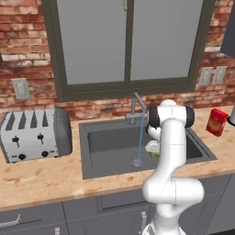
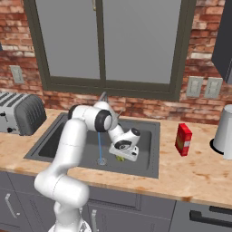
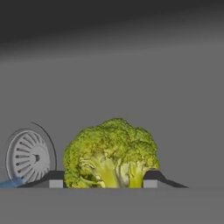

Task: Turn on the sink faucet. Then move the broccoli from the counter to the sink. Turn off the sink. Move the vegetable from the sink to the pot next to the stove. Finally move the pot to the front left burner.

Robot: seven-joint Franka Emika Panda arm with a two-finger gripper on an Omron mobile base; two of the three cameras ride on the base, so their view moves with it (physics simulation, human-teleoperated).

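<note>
pincer [image 3: 104, 183]: clamped on bumpy green broccoli [image 3: 111, 153] | sink [image 1: 98, 137]: smooth grey basin, round slotted drain [image 3: 28, 156] | faucet [image 1: 136, 106]: thin blue stream | worktop [image 1: 41, 176]: mottled wood

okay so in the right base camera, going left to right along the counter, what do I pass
toaster → sink with the water stream → gripper over the broccoli → red box → pot

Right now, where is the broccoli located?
The broccoli is inside the sink, between the tips of the gripper, with the drain beside it in the hand view. The water stream falls nearby.
</note>
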